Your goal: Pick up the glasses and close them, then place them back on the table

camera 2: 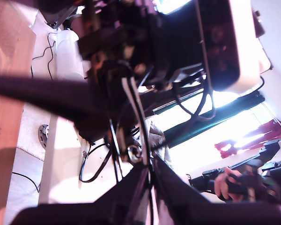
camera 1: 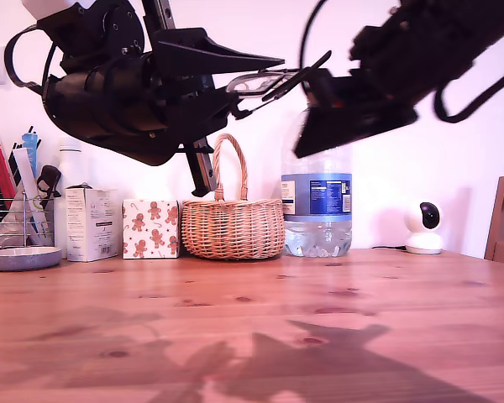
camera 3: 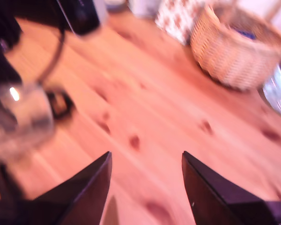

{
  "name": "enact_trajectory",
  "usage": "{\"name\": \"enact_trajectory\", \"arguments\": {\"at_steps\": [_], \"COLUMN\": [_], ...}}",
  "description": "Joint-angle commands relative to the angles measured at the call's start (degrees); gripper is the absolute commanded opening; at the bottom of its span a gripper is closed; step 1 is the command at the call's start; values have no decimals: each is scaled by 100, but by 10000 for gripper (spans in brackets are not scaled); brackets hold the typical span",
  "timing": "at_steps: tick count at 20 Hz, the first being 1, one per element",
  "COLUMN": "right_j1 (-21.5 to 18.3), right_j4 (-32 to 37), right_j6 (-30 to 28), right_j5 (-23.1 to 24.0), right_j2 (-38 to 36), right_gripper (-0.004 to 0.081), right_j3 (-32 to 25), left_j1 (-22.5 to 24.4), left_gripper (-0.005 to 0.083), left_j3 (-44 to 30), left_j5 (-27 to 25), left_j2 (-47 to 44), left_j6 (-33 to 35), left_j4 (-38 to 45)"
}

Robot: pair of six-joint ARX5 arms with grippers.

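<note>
While both arms hang high over the table (camera 1: 235,336), the glasses (camera 1: 254,82) ride in the air between them, above the basket (camera 1: 233,227) in the exterior view. The left arm there matches the first wrist view, the right arm the second.

My first gripper (camera 2: 149,180): jaws pinched almost together on a thin black wire (camera 2: 141,140), by my reading a temple, running straight out ahead of the tips.

My second gripper (camera 3: 147,187): spread wide, empty. A blurred lens (camera 3: 21,117) sits off to one side, outside the jaws.

Judgement: light, springy, easily bent; lenses slick. Take the free temple near its hinge and fold gently.
</note>
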Motion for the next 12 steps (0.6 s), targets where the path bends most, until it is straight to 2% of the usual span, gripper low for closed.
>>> {"name": "enact_trajectory", "arguments": {"at_steps": [1, 3, 5, 6, 8, 12], "right_j1": [-197, -352, -472, -505, -507, -492], "right_j4": [-420, -1003, -1384, -1451, -1491, -1508], "right_j6": [28, 35, 153, 284, 544, 638], "right_j5": [17, 20, 17, 11, 4, -26], "right_j2": [17, 17, 17, 17, 15, 9], "right_gripper": [422, 398, 313, 231, -26, -13], "right_j3": [17, 17, 17, 17, 17, 17], "left_j1": [63, 116, 131, 131, 120, 66], "left_gripper": [-22, -22, -22, -22, -22, -22], "left_j3": [-20, -20, -20, -20, -20, -20], "left_j5": [579, 490, 192, -42, -494, -1141], "left_j2": [-50, -50, -50, -50, -50, -50], "left_j6": [15, 20, 55, 50, 48, -273], "left_j4": [7, 11, 70, 127, 208, 586]}}
